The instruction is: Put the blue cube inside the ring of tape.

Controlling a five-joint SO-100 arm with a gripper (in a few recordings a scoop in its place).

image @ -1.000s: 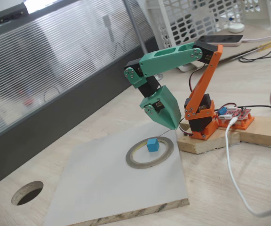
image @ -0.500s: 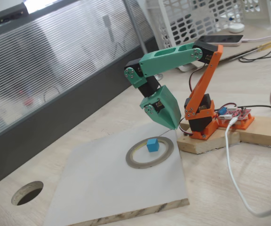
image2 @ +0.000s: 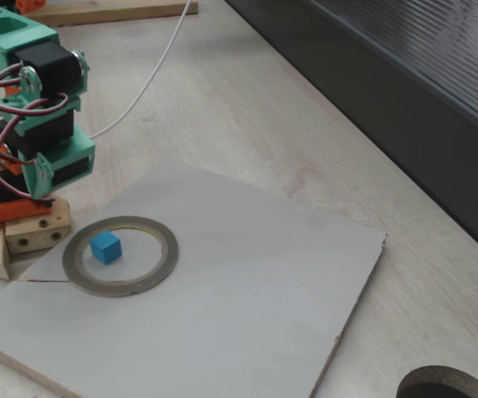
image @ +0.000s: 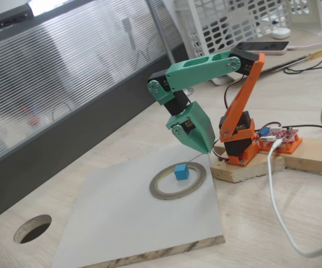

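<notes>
Green gripper (image: 203, 146) has its fingers pressed together into a point with nothing in them, hanging just above the far edge of the ring of tape (image: 178, 181). The blue cube (image: 181, 172) is sitting inside the ring, toward the arm side, a bit off-centre. Ring lies flat on a white board (image: 133, 218), which rests on the wooden table (image: 295, 223) with a round hole (image: 32, 228) cut near the corner.

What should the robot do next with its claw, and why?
Probably nothing more than tuck the arm back to rest. The blue cube already sits on the board inside the ring of tape, near its far edge, and the green claw hangs above and behind it, holding nothing. The claw is closed.
</notes>
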